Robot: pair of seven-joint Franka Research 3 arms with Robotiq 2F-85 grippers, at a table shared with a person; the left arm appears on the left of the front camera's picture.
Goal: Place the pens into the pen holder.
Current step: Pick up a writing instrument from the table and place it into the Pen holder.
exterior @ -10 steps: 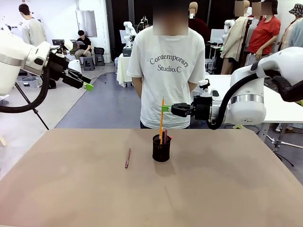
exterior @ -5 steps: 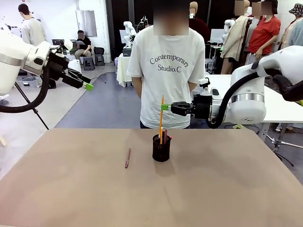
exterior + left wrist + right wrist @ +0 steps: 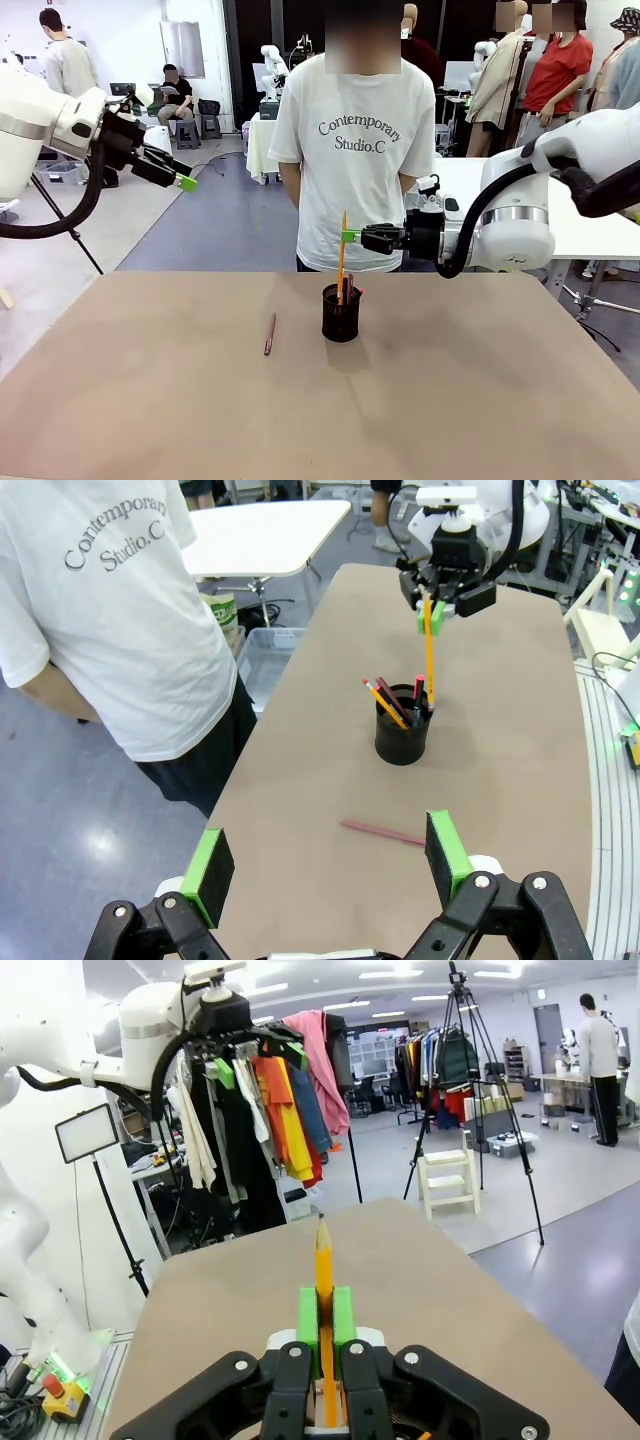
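At the centre of the front view, the yellow pencil (image 3: 341, 255) is clamped upright in the right pincer (image 3: 349, 236), with its lower end at or just inside the rim of the pen holder (image 3: 341, 318). Other pens (image 3: 385, 695) are seen standing in the holder. The left pincer (image 3: 183, 182) is held empty at the upper left, fingers apart. A dark-red pen (image 3: 269, 335) is seen lying on the desk (image 3: 150, 400), left of the holder. If the pencil is released while tilted, it may be tipped out over the rim. If the arm is drawn sideways before release, the light holder could be toppled.
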